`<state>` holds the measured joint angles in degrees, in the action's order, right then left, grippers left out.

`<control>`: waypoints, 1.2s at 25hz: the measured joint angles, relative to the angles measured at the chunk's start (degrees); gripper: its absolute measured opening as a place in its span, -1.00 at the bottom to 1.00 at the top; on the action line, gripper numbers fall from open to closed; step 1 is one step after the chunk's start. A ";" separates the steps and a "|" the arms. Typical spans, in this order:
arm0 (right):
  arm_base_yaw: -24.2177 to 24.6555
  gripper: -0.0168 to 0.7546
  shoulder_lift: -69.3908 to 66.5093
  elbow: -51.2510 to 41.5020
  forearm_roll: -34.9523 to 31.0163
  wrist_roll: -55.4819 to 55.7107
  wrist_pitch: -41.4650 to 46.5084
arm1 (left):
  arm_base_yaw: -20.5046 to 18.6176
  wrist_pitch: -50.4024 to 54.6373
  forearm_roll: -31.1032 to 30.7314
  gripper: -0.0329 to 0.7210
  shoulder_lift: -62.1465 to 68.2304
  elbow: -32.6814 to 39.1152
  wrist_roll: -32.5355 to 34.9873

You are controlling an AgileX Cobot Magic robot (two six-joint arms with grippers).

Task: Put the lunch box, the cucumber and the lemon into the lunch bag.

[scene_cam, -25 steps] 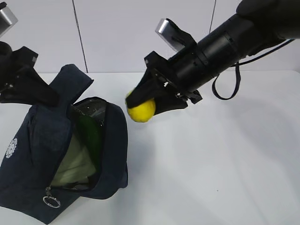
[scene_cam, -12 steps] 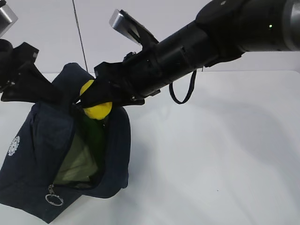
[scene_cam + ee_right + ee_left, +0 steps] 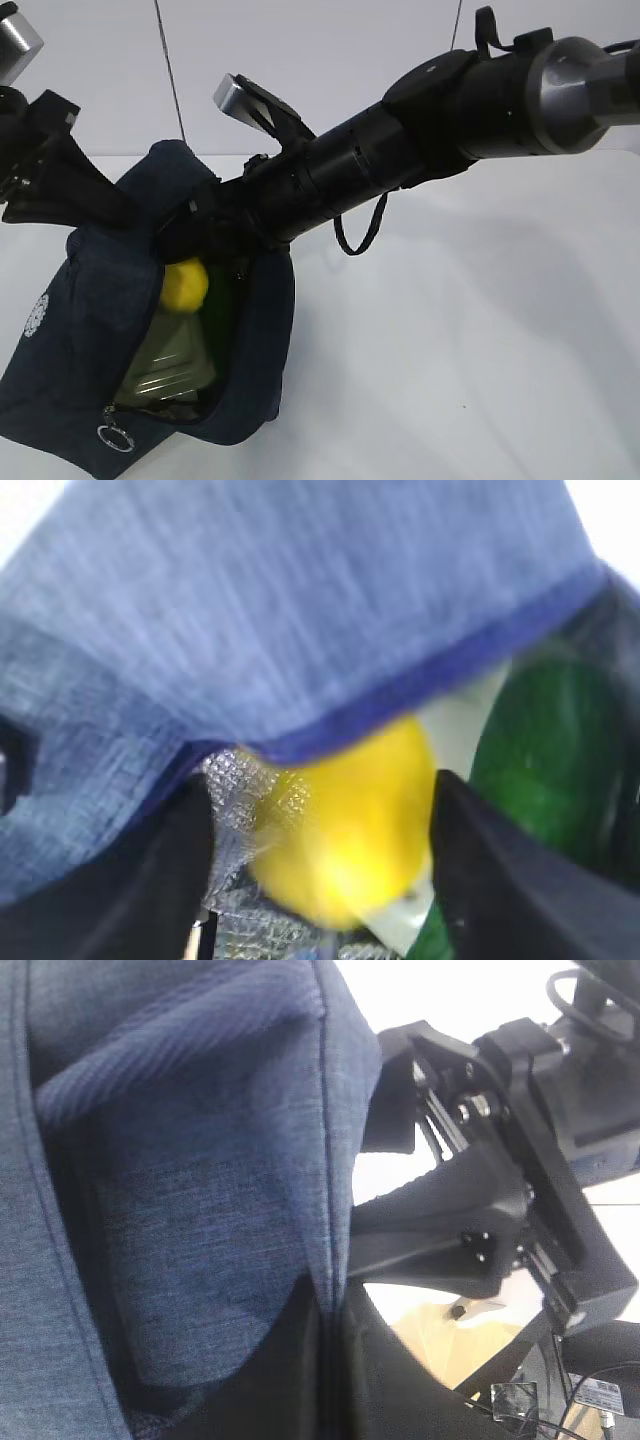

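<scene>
While the right end effector (image 3: 190, 262) reaches into the mouth of the lunch bag (image 3: 90, 300), the lemon (image 3: 184, 285) sits between its two dark fingers, just inside the opening. Right wrist view: lemon (image 3: 345, 820) flanked by a finger on each side, navy bag edge overhanging it; the fingers have slackened and are opening to let it go.

Already inside the bag: lunch box (image 3: 170, 365) with its sage lid low in the opening, cucumber (image 3: 222, 305) standing dark green beside the lemon.

Left end effector (image 3: 95, 205) is at the bag's upper left by the strap; left wrist view shows navy fabric (image 3: 200, 1160) running down between its dark fingers, apparently pinched to keep the mouth open.

Doing it well, as I judge:
- Left side holds the fabric taut until the lemon is settled.
- Release low, over the lid or the gap beside the cucumber, so the lemon does not bounce out onto the desk (image 3: 470, 350).
- Open only slightly; the flap is close above.
- Back out along the arm's line of entry to avoid snagging the rim.
</scene>
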<state>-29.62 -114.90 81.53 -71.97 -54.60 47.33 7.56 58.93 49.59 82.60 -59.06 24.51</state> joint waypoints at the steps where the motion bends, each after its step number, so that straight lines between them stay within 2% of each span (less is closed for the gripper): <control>1: 0.00 0.40 0.00 0.00 -0.14 -0.53 0.24 | 0.00 0.12 0.00 -0.93 0.00 0.00 0.03; 5: 0.00 0.43 0.00 0.00 1.03 -1.34 2.47 | 0.00 0.15 0.00 -0.93 0.00 0.00 0.03; 14: 0.81 0.44 0.00 0.26 11.81 1.94 11.24 | 0.00 -0.07 -0.93 -0.93 0.00 0.00 1.34; 23: 0.91 0.44 0.20 8.20 31.80 16.92 18.09 | 0.00 -0.48 -2.78 -0.93 0.00 0.00 1.59; 30: 0.91 0.43 0.32 11.08 44.12 30.14 21.89 | 0.00 -0.83 -3.74 -0.93 0.00 0.00 1.59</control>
<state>-28.71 -114.58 92.61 -27.86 -24.46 69.22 7.56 58.10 45.86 82.60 -59.06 26.10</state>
